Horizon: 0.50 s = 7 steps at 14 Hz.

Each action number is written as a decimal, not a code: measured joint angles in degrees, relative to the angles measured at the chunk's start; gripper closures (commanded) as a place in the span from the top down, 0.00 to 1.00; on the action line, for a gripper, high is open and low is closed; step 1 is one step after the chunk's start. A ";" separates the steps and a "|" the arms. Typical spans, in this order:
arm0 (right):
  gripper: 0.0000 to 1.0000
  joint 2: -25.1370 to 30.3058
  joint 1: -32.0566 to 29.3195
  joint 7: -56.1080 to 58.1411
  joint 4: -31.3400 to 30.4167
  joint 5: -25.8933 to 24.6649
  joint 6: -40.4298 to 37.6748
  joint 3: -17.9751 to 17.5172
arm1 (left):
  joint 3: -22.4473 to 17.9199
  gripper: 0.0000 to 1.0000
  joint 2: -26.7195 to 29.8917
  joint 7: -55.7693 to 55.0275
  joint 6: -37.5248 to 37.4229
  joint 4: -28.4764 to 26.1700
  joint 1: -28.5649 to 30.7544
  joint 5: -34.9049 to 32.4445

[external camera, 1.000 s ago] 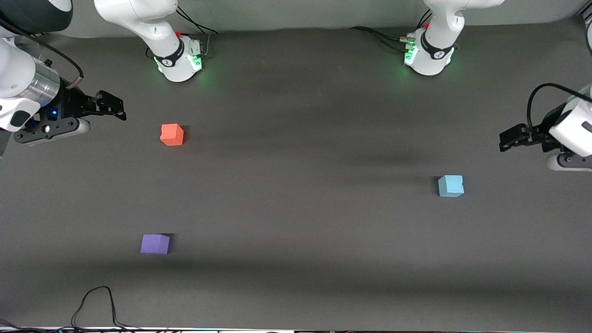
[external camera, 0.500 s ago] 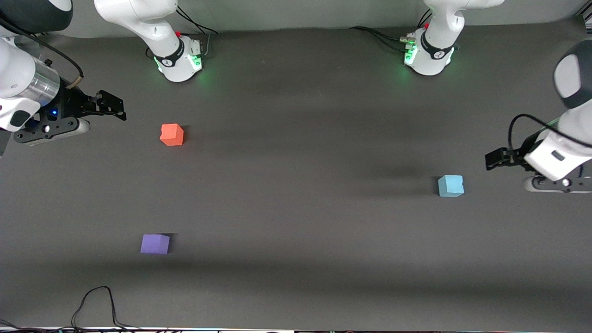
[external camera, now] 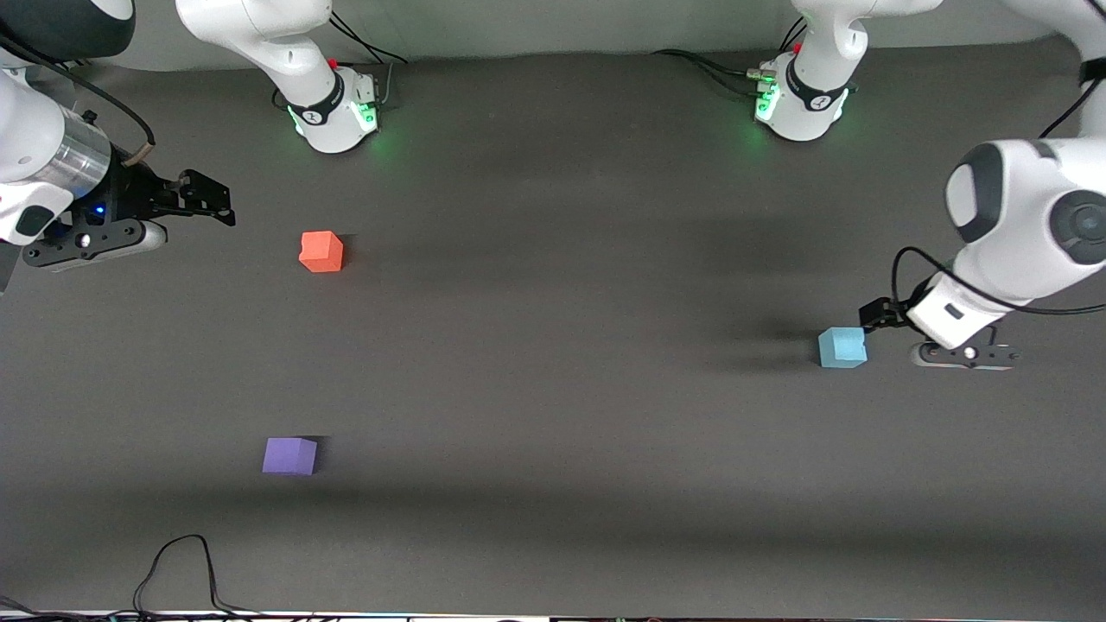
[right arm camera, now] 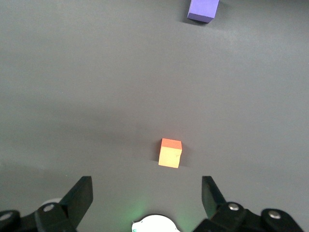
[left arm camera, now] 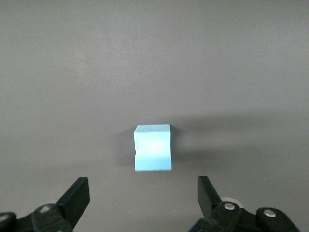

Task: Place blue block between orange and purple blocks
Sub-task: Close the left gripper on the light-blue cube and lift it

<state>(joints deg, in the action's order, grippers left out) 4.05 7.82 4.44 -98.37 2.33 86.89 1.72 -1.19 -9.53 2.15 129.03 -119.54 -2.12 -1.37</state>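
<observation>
Dark grey matte table (external camera: 553, 415), soft shadow bands, pale wall (external camera: 562, 26) above.

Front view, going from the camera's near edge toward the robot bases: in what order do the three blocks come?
purple block → blue block → orange block

The blue block (external camera: 842, 347) is plain light sky-blue, the orange block (external camera: 320, 251) orange-red, the purple block (external camera: 289, 455) violet. The tabletop (external camera: 553, 415) is dark matte grey. Both arms are white, each pincer black, with green lights glowing at the bases.
</observation>
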 measured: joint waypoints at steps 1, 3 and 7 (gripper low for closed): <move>1.00 -0.18 0.01 -0.01 0.00 0.00 0.26 0.00 | -0.09 1.00 -1.16 0.08 3.36 -1.71 0.02 -0.15; 1.00 -0.62 0.46 -0.01 0.00 0.00 0.78 -0.03 | -0.22 1.00 -4.22 0.19 8.14 -3.16 0.07 -0.25; 1.00 -0.78 1.97 -1.40 0.04 0.00 0.82 -0.12 | -0.23 1.00 -10.09 0.24 14.26 -3.49 0.07 -0.30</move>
<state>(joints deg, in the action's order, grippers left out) 3.27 9.79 3.04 -98.33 2.33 87.72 1.60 -1.42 -19.62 2.39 143.29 -123.03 -2.05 -1.67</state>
